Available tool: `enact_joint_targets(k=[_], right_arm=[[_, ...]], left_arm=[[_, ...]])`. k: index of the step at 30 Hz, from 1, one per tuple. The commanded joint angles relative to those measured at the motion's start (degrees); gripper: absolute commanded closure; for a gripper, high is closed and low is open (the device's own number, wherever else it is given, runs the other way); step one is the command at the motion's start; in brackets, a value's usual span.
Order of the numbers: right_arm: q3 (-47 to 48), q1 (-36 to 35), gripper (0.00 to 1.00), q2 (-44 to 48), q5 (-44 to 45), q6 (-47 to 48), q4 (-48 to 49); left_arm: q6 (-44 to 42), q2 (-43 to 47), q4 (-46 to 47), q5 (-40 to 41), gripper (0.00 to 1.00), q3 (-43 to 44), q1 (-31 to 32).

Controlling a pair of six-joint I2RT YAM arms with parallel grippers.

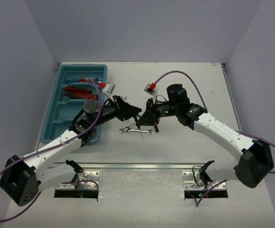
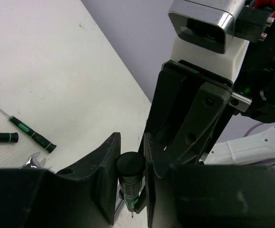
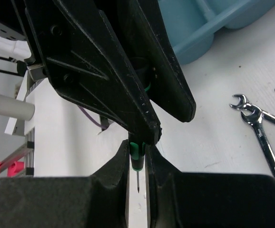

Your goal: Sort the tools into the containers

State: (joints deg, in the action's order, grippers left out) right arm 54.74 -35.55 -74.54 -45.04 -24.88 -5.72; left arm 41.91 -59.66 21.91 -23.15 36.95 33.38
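Left fingers point(image 2: 104, 183): clenched on the black end cap of a small black-and-green precision screwdriver point(image 2: 129, 173), one finger on each side.
Right fingers point(image 3: 116, 173): clamped on the same screwdriver lower down, at its green band, with the thin metal tip poking out beneath them.
Held screwdriver: off the white surface point(image 1: 185, 76), shared between the two sets of fingers, a little to the right of the teal-blue rectangular plastic tray point(image 1: 56, 116).
Silver open-end wrenches point(image 1: 136, 129): lying on the surface right of the tray, overlapping each other, just nearer the arm bases than the meeting fingers.
Second black-and-green screwdriver point(image 2: 32, 134): flat on the surface in the left wrist view, with a black green-banded handle point(image 2: 2, 137) beside it. These lie right of the tray.
Red-and-black pliers point(image 1: 80, 92): inside the tray, in a far compartment.
Blue-and-red-handled screwdriver point(image 1: 87, 80): inside the tray, in the compartment beyond the pliers.
Left arm: reaches over the tray's near right corner.
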Motion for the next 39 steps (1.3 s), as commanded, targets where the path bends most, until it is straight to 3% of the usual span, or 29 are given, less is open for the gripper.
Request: enact_joint_targets(k=[1, 2, 4, 5, 6, 9, 14, 19, 26, 28, 29, 30, 32, 34, 36, 39], right_arm=[[1.63, 0.4, 0.88, 1.86, 5.6, -0.65, 2.86], [1.42, 0.88, 0.66, 2.78, 8.53, -0.3, 1.05], [0.88, 1.36, 0.39, 4.3, 13.65, 0.65, -1.91], [-0.09, 1.82, 0.06, 6.59, 21.78, 2.37, -5.34], [-0.92, 2.11, 0.01, 7.92, 27.37, 2.63, -7.14], [-4.59, 4.53, 0.01, 11.99, 41.53, 3.6, -11.64], [-9.85, 9.45, 0.01, 14.93, 44.15, 3.52, -12.47], [-9.97, 9.97, 0.01, 12.07, 41.28, 3.92, -12.1], [-11.15, 9.97, 0.01, 11.53, 41.0, 4.31, -11.25], [-11.48, 9.97, 0.01, 10.97, 41.07, 3.8, -10.53], [-11.43, 9.97, 0.01, 10.41, 41.16, 3.28, -10.46], [-11.13, 9.97, 0.01, 9.45, 41.6, 3.17, -10.67], [-8.84, 9.91, 0.01, 5.22, 42.71, 1.43, -13.05], [-5.81, 9.61, 0.01, -0.18, 43.29, 0.66, -15.32], [-4.04, 8.08, 0.01, -3.11, 44.76, 0.1, -15.99], [-2.04, 5.73, 0.04, -9.27, 49.13, -0.76, -16.46]], left_arm=[[-1.27, 1.23, -4.25, 5.19, 1.0, 4.27, 0.84], [-1.35, 0.94, -7.76, 9.99, 1.0, 5.46, 0.77], [-1.29, -0.09, -13.28, 16.32, 1.0, 7.53, 0.2], [-1.0, -1.93, -21.86, 22.44, 1.0, 10.56, -1.17], [-0.43, -3.11, -23.21, 25.71, 1.0, 12.45, -1.38], [2.81, -4.48, -31.82, 29.15, 1.0, 15.29, -14.54], [8.44, -2.21, -34.3, 35.08, 1.0, 13.55, -32.11], [11.13, -4.93, -33.94, 46.27, 1.0, 13.4, -37.57], [13.11, -12.22, -32.72, 45.13, 1.0, 11.66, -45.77], [13.1, -13.85, -31.84, 44.08, 0.93, 11.4, -46.12], [13.11, -14.35, -31.55, 43.56, 0.75, 11.39, -46.19], [13.11, -14.64, -31.49, 42.96, 0.71, 11.32, -46.21], [13.14, -14.96, -30.64, 41.35, 0.31, 10.89, -46.21], [13.19, -14.48, -31.71, 40.02, 0.11, 10.91, -46.15], [12.59, -12.2, -33.1, 38.56, 0.03, 11.68, -46.12], [9.15, -5.82, -35.18, 34.61, 0.0, 12.5, -46.06]])
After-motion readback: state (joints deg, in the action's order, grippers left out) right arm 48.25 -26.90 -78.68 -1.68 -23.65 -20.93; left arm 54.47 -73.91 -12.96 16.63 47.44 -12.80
